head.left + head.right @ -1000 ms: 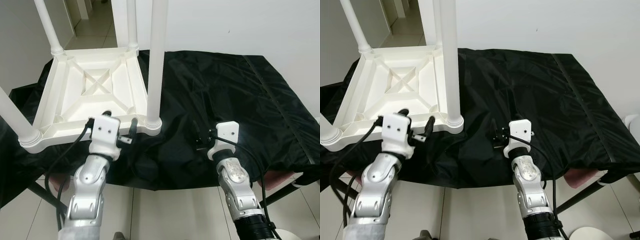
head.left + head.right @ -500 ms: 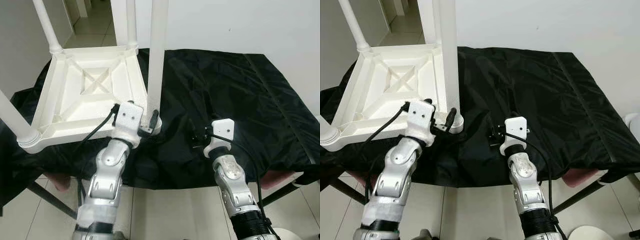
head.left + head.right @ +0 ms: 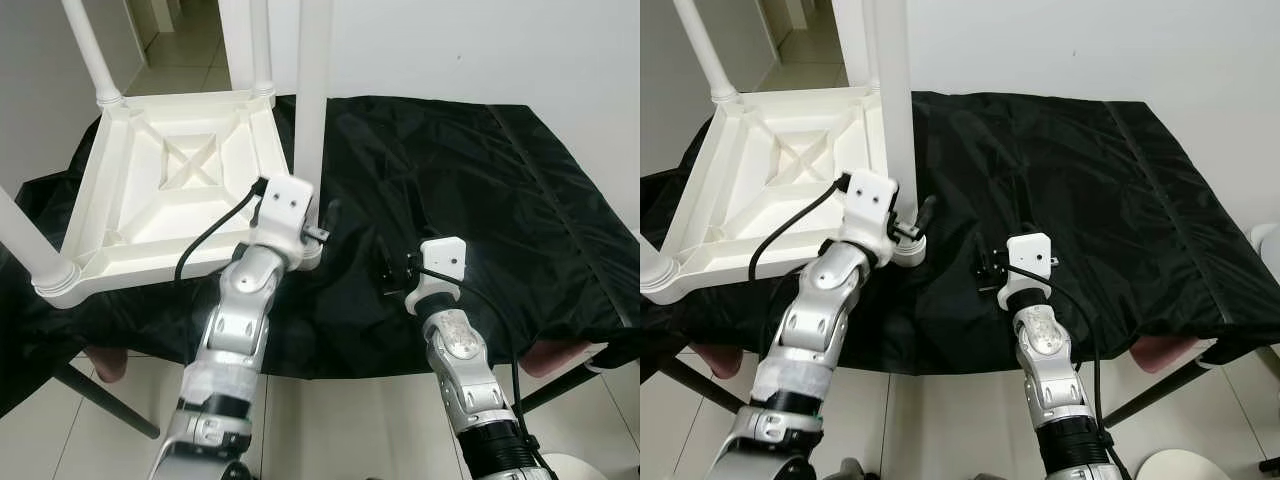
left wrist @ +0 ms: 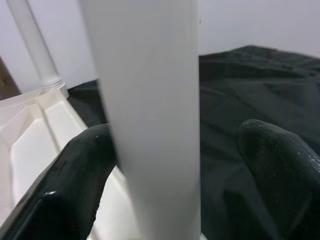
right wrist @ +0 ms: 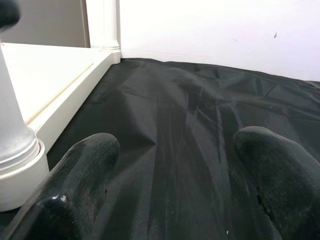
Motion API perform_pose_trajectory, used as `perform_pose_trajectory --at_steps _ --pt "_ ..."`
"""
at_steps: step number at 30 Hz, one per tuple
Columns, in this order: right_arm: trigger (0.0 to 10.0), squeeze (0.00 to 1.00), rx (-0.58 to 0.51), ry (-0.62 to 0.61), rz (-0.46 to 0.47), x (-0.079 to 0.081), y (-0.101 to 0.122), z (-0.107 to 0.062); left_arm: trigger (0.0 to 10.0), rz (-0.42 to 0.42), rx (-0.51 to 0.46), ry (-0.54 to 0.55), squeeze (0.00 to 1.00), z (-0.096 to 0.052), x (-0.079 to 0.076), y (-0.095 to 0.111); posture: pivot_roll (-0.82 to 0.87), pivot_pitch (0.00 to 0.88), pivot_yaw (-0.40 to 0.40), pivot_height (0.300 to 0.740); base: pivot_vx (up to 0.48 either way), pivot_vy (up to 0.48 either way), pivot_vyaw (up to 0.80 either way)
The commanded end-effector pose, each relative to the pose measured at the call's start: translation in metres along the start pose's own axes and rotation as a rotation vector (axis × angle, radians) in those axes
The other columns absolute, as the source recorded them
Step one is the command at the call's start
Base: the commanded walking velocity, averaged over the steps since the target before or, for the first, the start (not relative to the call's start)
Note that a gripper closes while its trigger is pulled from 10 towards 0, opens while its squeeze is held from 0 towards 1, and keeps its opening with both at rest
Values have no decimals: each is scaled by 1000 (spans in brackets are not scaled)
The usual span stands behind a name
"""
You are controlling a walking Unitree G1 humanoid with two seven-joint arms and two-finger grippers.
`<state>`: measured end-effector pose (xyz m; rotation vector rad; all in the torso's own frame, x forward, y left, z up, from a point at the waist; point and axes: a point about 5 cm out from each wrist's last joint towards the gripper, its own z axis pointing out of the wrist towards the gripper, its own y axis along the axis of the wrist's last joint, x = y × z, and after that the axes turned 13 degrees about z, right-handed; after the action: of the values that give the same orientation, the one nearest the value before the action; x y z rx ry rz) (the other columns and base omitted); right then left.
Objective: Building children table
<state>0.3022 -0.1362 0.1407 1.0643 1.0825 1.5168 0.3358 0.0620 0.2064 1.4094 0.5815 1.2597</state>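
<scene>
A white children's table (image 3: 180, 170) lies upside down on a surface draped in black cloth (image 3: 480, 180), its legs pointing up. My left gripper (image 3: 308, 222) is open around the near-right leg (image 3: 312, 100), just above the leg's base. In the left wrist view one finger (image 4: 75, 180) sits against the leg (image 4: 150, 100) and the other finger (image 4: 280, 165) stands apart from it. My right gripper (image 3: 388, 270) is open and low over the cloth, a little right of that leg, with nothing between its fingers. The leg's base (image 5: 15, 150) appears in the right wrist view.
Three other table legs rise at the far left (image 3: 85, 45), far middle (image 3: 260, 45) and near left (image 3: 25, 235). A white wall stands behind the cloth. Tiled floor (image 3: 330, 420) lies below the front edge. A pinkish support (image 3: 100, 362) pokes out under the cloth.
My left gripper has moved right and forward from the table's front rim to the near-right leg, with its fingers now on either side. My right gripper has shifted slightly left.
</scene>
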Motion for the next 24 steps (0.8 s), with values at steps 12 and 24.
perform_pose_trajectory --at_steps 12,24 --pt "10000 0 4 -4 -10 1 -2 -2 3569 -229 31 91 0 14 6 -1 -136 65 36 740 0 0 0" --pt "10000 0 11 0 -15 2 -3 -2 157 -236 23 19 0 14 2 -1 -127 69 33 740 0 0 0"
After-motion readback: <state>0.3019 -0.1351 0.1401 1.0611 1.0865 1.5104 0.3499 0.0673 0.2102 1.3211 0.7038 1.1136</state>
